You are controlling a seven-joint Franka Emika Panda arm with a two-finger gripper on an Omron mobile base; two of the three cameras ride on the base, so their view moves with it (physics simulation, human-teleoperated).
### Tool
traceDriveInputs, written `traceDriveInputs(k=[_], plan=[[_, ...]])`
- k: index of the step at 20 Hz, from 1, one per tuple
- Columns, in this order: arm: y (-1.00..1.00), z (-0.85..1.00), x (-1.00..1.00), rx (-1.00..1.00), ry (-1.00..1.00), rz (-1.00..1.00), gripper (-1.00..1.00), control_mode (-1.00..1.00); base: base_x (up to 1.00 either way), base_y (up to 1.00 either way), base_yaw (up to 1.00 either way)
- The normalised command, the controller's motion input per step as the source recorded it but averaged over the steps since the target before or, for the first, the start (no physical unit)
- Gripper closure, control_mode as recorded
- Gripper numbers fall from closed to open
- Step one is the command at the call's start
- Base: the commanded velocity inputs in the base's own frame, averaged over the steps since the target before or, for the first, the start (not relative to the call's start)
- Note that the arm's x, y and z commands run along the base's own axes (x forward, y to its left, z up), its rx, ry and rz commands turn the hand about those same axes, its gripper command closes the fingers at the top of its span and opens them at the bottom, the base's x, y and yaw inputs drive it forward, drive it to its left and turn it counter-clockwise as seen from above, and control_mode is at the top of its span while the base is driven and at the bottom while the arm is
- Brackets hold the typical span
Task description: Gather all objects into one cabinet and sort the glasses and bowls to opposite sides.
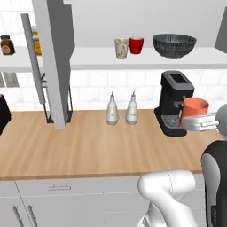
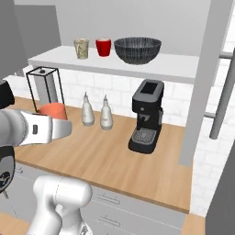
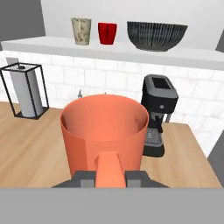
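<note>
Orange-red mug (image 3: pixel 104 131) upright, handle pinched in end effector (image 3: pixel 110 177), above wooden counter (image 1: pixel 88 142), below shelf (image 1: pixel 146 57)

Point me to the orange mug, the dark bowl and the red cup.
orange mug (image 3: pixel 103 131), hand view, front wall below the rim.
dark bowl (image 1: pixel 174 45), left base view, outer side.
red cup (image 2: pixel 103 47), right base view, front wall.

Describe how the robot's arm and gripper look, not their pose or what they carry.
The arm is glossy white with rounded, tube-like links and dark grey to black joint sections. In the right base view a dark joint cap carries a small white marking. The hand is pale grey and boxy; the gripper has two small dark grey fingers. No cables show.
</note>
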Motion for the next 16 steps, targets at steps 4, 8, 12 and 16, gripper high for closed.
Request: traceDriveInputs(k=[4, 8, 12, 16], plan=[[0.00, 0.00, 0.00, 0.00, 0.00, 0.00, 1.00, 1.00, 0.73, 0.00, -0.01], [0.00, 0.00, 0.00, 0.00, 0.00, 0.00, 1.00, 1.00, 0.72, 0.00, 0.00], [0.00, 0.00, 0.00, 0.00, 0.00, 0.00, 1.00, 1.00, 0.49, 0.00, 0.00], [0.00, 0.00, 0.00, 0.00, 0.00, 0.00, 1.00, 1.00, 0.26, -0.02, 0.00]])
